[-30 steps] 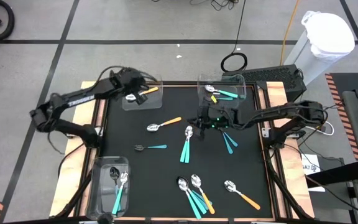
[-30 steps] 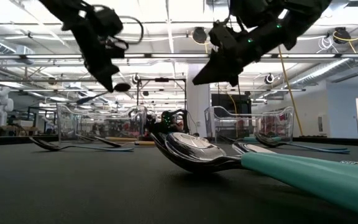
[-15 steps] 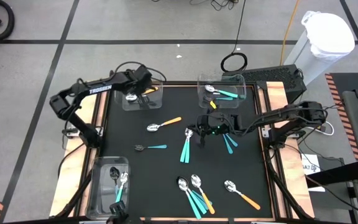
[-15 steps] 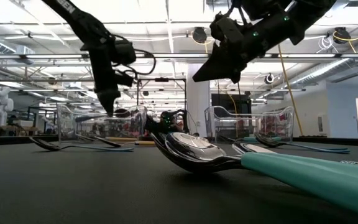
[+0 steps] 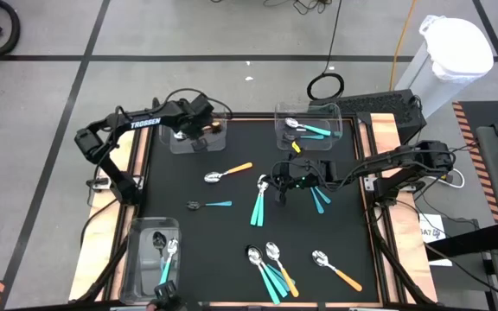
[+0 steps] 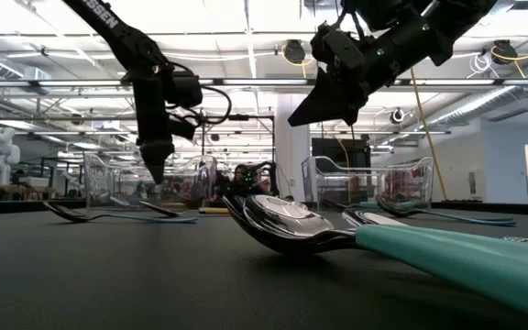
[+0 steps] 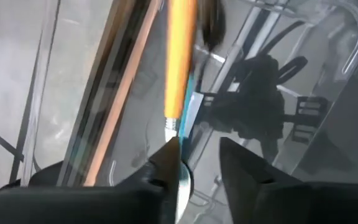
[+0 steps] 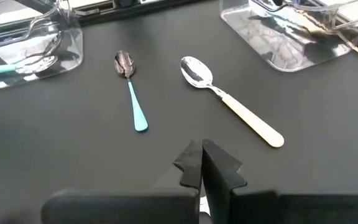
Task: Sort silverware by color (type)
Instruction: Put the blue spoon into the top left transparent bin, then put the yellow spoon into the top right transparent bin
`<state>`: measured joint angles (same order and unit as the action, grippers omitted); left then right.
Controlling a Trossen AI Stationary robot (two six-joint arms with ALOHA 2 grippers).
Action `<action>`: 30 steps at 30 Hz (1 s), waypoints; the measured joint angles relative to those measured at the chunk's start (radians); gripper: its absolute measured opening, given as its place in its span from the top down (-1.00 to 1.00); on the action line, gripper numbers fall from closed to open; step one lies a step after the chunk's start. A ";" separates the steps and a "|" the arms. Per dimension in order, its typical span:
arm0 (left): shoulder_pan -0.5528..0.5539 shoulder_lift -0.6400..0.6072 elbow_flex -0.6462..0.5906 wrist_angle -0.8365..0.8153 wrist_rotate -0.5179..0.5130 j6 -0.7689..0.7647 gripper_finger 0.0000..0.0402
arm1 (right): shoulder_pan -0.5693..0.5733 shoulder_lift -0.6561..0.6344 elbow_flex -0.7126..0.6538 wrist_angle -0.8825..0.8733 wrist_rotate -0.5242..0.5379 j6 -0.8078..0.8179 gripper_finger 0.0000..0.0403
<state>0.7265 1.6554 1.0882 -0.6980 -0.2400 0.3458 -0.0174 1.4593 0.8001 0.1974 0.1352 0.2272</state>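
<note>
Left wrist view shows my left gripper (image 7: 201,163) open and empty above an orange-handled spoon (image 7: 180,56) in the clear bin (image 5: 199,131) at the table's far left corner. The fingers are already parted, and I hold no spoon to drop. My right gripper (image 5: 277,187) hovers mid-table with its fingers pressed together and empty, near a pair of teal spoons (image 5: 258,204). Other spoons lie scattered on the black mat (image 5: 232,229).
</note>
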 joint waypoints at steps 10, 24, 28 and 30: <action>-0.010 -0.056 0.000 -0.059 -0.031 -0.058 0.11 | 0.000 0.000 0.000 0.013 0.000 -0.012 1.00; -0.151 -0.349 0.000 -0.049 -0.028 -0.157 0.10 | -0.002 -0.009 0.016 0.016 -0.106 -0.057 1.00; -0.176 -0.373 0.000 -0.041 -0.025 -0.159 0.10 | 0.014 -0.081 0.076 -0.281 0.088 -0.009 1.00; -0.186 -0.374 0.000 -0.042 -0.022 -0.159 0.10 | 0.032 -0.129 0.093 -0.438 0.217 0.049 0.98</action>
<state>0.5401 1.2816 1.0878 -0.7399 -0.2619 0.1871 0.0151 1.3302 0.8926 -0.2409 0.3523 0.2759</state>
